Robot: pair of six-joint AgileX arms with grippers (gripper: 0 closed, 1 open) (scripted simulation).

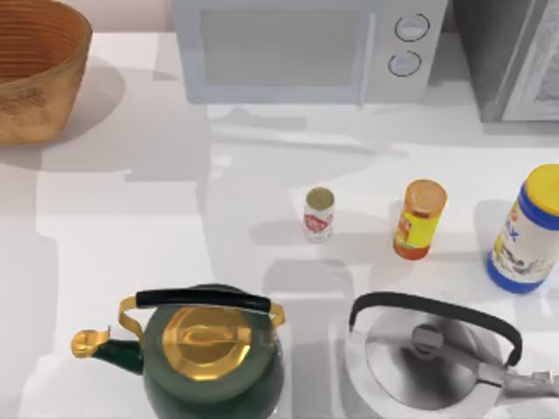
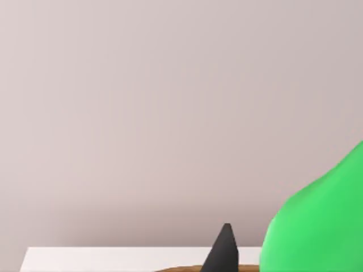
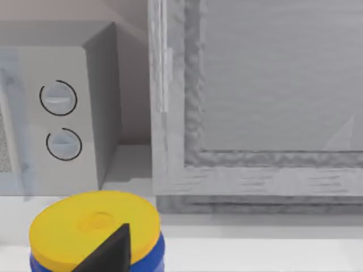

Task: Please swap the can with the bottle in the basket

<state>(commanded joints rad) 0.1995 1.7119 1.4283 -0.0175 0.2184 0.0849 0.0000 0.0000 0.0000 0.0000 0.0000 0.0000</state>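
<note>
Basket (image 1: 35,70) at the tabletop's (image 1: 131,218) far left; can (image 1: 319,214) upright mid-tabletop, just beside the orange bottle (image 1: 419,218). A green kettle (image 1: 210,358) and a steel kettle (image 1: 437,358) stand in front. Whether either claw is apart or together cannot be told. Risk: reaching for the can may topple the close bottle, or the carry may snag a kettle handle.

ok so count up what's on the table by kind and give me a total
Kettles: 2, green kettle and steel kettle
Bottles: 2, orange bottle and blue bottle
Cans: 1, can
Baskets: 1, basket
Microwaves: 1, microwave
Cabinets: 1, grey cabinet
Total: 8
</note>
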